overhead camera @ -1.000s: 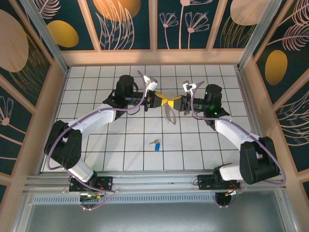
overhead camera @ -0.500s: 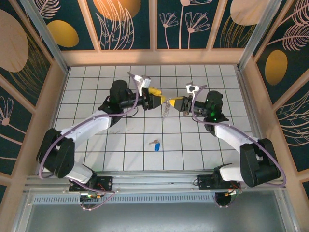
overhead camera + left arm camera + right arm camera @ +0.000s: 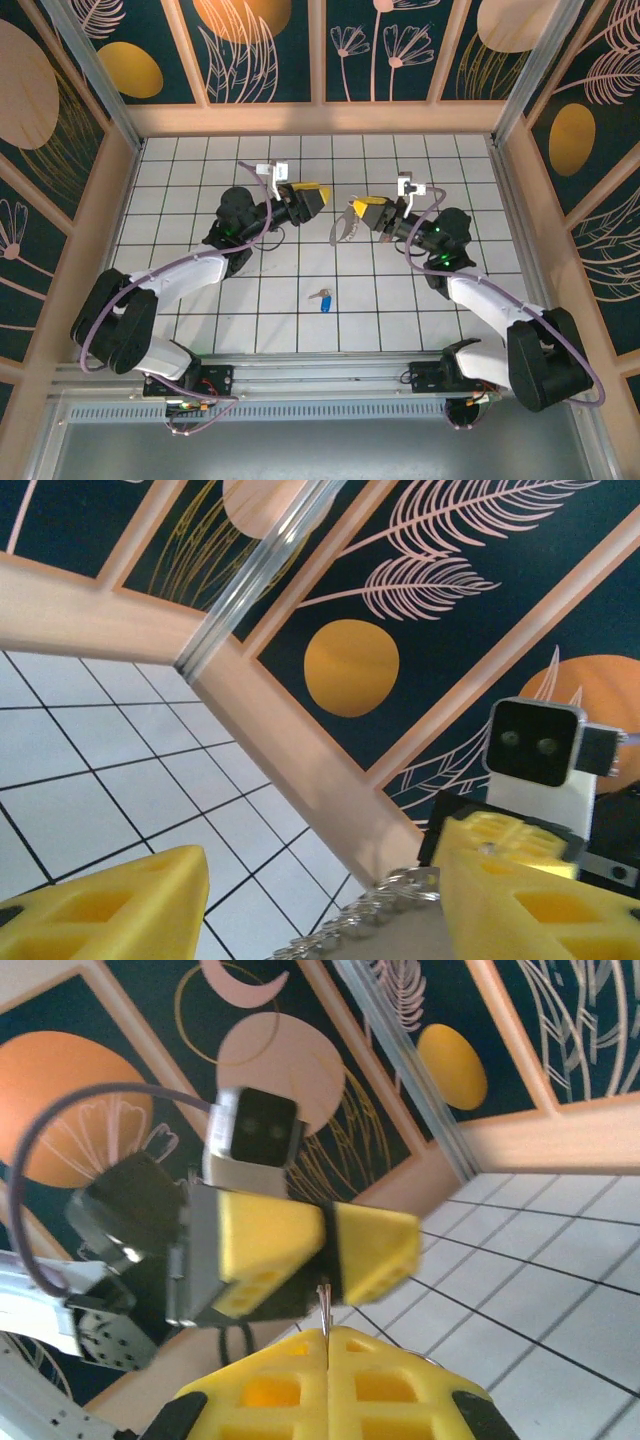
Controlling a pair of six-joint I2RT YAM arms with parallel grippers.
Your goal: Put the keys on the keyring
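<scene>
The keyring (image 3: 343,230), a thin pale loop with jagged metal bits, hangs from my right gripper (image 3: 358,213), which is shut on it above the middle of the tiled floor. In the right wrist view the ring's edge (image 3: 323,1310) sticks up from the seam of the closed yellow pads of that gripper (image 3: 326,1345). My left gripper (image 3: 318,200) faces it a short way to the left, open and holding nothing. The left wrist view has the keyring (image 3: 370,920) low between the spread yellow fingers of that open gripper (image 3: 322,890). The blue-headed key (image 3: 322,298) lies flat on the floor, nearer the arm bases.
The white tiled floor (image 3: 200,180) is boxed in by wooden walls (image 3: 115,200) with dark patterned panels. The left arm's camera and gripper body (image 3: 250,1210) stand close in front of the right gripper. A metal rail (image 3: 320,375) runs along the near edge.
My left gripper opened, let go of the keyring and drew back to the left. The right gripper kept the ring and shifted slightly right. The key stayed put.
</scene>
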